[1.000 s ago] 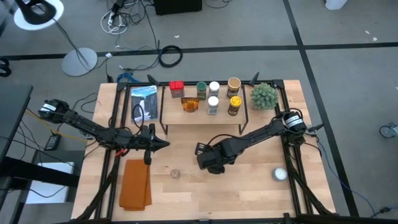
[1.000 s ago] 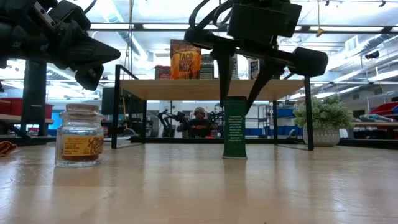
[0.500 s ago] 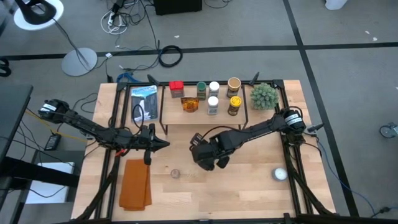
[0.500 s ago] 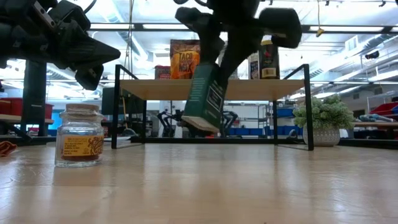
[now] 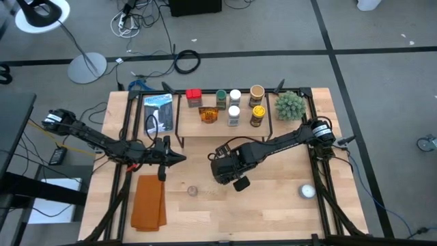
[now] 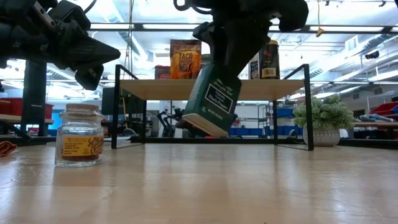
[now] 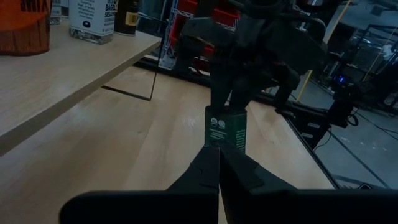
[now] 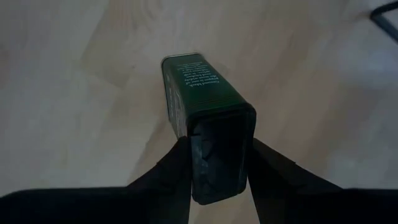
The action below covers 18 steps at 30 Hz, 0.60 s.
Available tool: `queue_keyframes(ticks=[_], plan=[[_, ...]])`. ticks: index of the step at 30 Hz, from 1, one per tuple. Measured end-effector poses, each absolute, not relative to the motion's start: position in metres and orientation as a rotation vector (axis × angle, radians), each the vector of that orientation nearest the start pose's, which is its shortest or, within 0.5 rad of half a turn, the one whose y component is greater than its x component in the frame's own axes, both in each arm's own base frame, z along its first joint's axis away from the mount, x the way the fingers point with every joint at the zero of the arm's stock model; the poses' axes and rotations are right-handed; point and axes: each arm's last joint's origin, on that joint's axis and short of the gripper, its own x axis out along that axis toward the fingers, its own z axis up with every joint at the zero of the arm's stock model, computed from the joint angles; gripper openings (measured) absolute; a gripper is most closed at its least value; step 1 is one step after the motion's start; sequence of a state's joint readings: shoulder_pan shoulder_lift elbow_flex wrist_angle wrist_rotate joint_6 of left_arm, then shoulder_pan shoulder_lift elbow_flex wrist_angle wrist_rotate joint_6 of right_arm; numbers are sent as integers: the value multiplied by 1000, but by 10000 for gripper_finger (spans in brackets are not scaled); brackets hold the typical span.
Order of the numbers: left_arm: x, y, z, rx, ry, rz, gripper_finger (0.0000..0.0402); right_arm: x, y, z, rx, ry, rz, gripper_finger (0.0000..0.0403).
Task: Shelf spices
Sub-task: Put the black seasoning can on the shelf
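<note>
One green tin [image 6: 213, 99], tilted and clear of the counter [image 6: 199, 186], hangs at centre frame of the low view, pinched by the right gripper [image 8: 217, 155] fingers; its white label print is too small to read. On the shelf [image 6: 211, 89] behind, a packet [image 6: 185, 59] reads "TACO" (the rest is unclear). The left gripper [image 7: 219, 171] fingers are pressed together, upper left in the low view.

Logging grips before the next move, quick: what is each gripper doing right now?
Left gripper: closed, holding nothing, above the table's left half.
Right gripper: closed on the dark green rectangular tin, lifted and tilted off the table.
</note>
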<state>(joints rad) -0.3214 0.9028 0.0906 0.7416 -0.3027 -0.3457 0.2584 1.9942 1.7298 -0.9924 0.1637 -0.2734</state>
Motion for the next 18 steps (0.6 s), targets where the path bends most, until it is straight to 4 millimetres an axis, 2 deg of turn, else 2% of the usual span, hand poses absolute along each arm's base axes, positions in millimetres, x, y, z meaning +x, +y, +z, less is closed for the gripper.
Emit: queue_keyframes(ticks=[12, 18], plan=[[158, -43, 169, -304, 51, 16, 5, 397, 100, 246, -339, 1234, 138, 121], [158, -44, 170, -312, 49, -24, 5, 399, 92, 246, -217, 1248, 41, 121]])
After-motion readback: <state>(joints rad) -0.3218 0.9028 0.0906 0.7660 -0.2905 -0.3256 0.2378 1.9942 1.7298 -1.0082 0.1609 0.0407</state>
